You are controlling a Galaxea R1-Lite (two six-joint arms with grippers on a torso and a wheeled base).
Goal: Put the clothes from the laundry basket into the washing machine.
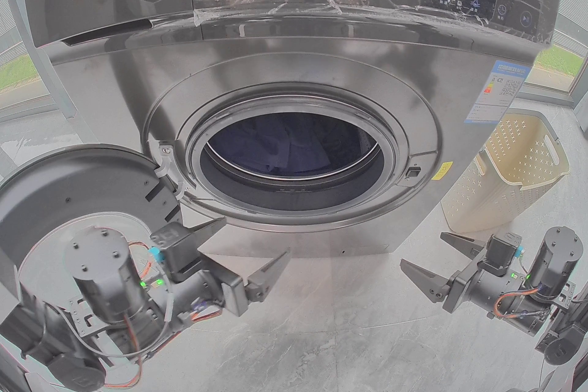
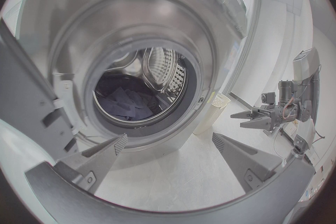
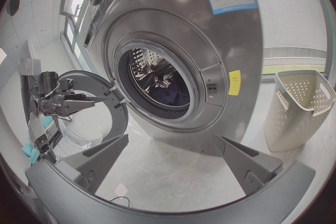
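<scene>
The grey washing machine point(image 1: 294, 62) faces me with its round door point(image 1: 67, 197) swung open to the left. Dark blue clothes point(image 1: 288, 142) lie inside the drum, also seen as a blue heap point(image 2: 122, 104) and a dark bundle point(image 3: 171, 91). The cream laundry basket point(image 1: 514, 166) stands on the floor right of the machine; its inside point(image 3: 304, 91) looks bare. My left gripper point(image 1: 248, 246) hangs open and holds nothing, below the drum opening and beside the door. My right gripper point(image 1: 435, 258) is open too, low at the right, in front of the basket.
Pale tiled floor point(image 1: 343, 326) stretches in front of the machine between the two arms. The open door takes up the space on the left. Windows point(image 1: 563, 62) run behind the machine.
</scene>
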